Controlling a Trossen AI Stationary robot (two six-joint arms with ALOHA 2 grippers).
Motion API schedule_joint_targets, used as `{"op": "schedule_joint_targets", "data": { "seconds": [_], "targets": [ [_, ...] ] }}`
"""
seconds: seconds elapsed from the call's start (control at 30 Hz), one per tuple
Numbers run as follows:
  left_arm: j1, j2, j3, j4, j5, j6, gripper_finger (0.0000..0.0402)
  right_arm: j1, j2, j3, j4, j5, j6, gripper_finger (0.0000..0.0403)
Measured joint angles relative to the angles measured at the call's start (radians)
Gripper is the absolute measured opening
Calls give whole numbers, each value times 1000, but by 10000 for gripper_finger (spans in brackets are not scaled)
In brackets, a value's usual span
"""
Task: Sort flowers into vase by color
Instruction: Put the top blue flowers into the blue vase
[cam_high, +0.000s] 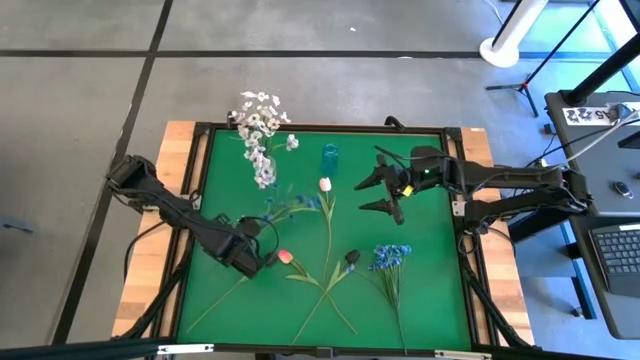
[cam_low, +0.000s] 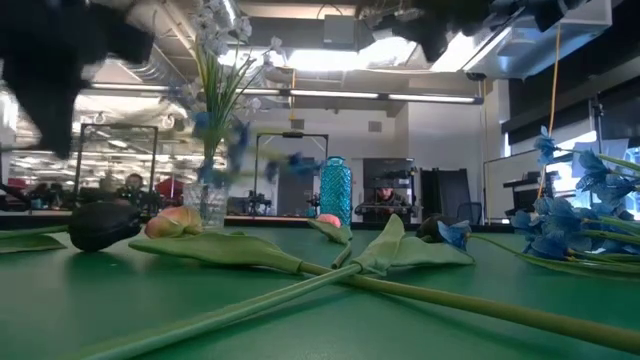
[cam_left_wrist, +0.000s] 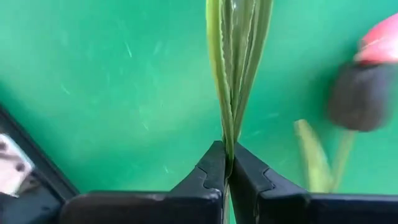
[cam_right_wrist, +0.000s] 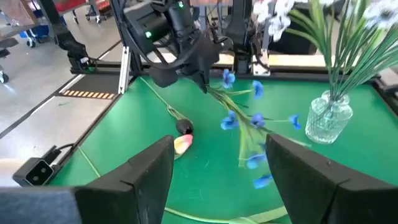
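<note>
My left gripper (cam_high: 258, 248) hovers over the green mat's near left part, shut on a spray of small blue flowers (cam_high: 300, 203) that also shows in the right wrist view (cam_right_wrist: 245, 118). My right gripper (cam_high: 385, 192) hangs open above the mat's right half, holding nothing. A clear glass vase (cam_high: 263, 172) at the far left holds white blossoms (cam_high: 260, 118). Right of it stands a teal vase (cam_high: 330, 157). Lying flat on the mat are a pink tulip (cam_high: 285, 257), a dark bud (cam_high: 351, 258), a pale tulip (cam_high: 325, 184) and another blue spray (cam_high: 390, 257). My left gripper pinches the blue spray's bunched green stems (cam_left_wrist: 229, 134) between its two fingertips. The fingers come from above, steeply slanted down. The spray slants away from the fingers toward the table's middle, blossoms (cam_right_wrist: 255, 121) about level with the fingers. Even the lowest blossoms do not touch the mat.
A black frame (cam_high: 200, 180) rims the mat, with wooden table edges outside it. The stems of the tulips cross near the mat's front middle (cam_high: 325, 290). Bare mat lies between the two vases and my right gripper.
</note>
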Motion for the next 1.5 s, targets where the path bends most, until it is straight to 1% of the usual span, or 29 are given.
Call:
{"op": "schedule_joint_targets", "data": {
  "seconds": [0.1,0.17,0.23,0.33,0.4,0.47,0.5,0.53,0.6,0.63,0.7,0.77,0.87,0.93,1.0,1.13,1.23,1.43,1.5],
  "targets": [
    [-31,-1,94,-40,-91,6,2,0,-67,0,-18,1,-8,253],
    [-57,-1,148,-43,-179,23,2,0,-119,0,-20,0,-10,253],
    [-86,-1,202,-38,-296,27,2,0,-175,0,-21,0,-10,253],
    [-128,-2,268,-16,-509,53,1,0,-249,0,-11,0,-11,253],
    [-149,-2,300,34,-663,126,1,0,-281,0,9,-1,-11,253],
    [-149,-2,327,121,-786,256,1,0,-290,-1,45,-18,-8,253],
    [-138,-2,340,168,-815,325,1,0,-289,-9,86,-36,-1,253],
    [-120,-2,354,225,-823,402,1,0,-284,-21,132,-57,13,253],
    [-76,-3,368,368,-805,572,1,0,-260,-48,227,-98,45,253],
    [-51,-3,369,461,-780,666,0,0,-246,-60,271,-115,59,253],
    [1,-3,369,627,-694,849,0,1,-212,-73,327,-143,91,253],
    [56,-3,369,797,-583,1002,0,1,-172,-76,359,-156,110,253],
    [141,-3,369,987,-439,1143,0,29,-102,-76,398,-153,132,253],
    [193,-3,369,1068,-395,1192,0,56,-64,-76,424,-154,130,253],
    [235,-3,369,1126,-375,1222,0,88,-36,-77,449,-150,119,253],
    [316,0,369,1201,-241,1226,0,134,-10,-77,496,-97,88,253],
    [361,10,369,1230,-179,1221,0,146,-3,-77,524,-49,75,253],
    [404,34,369,1327,-57,1225,0,143,1,-77,519,164,103,253],
    [403,43,369,1351,-49,1247,0,143,1,-77,520,188,101,253]
  ]
}}
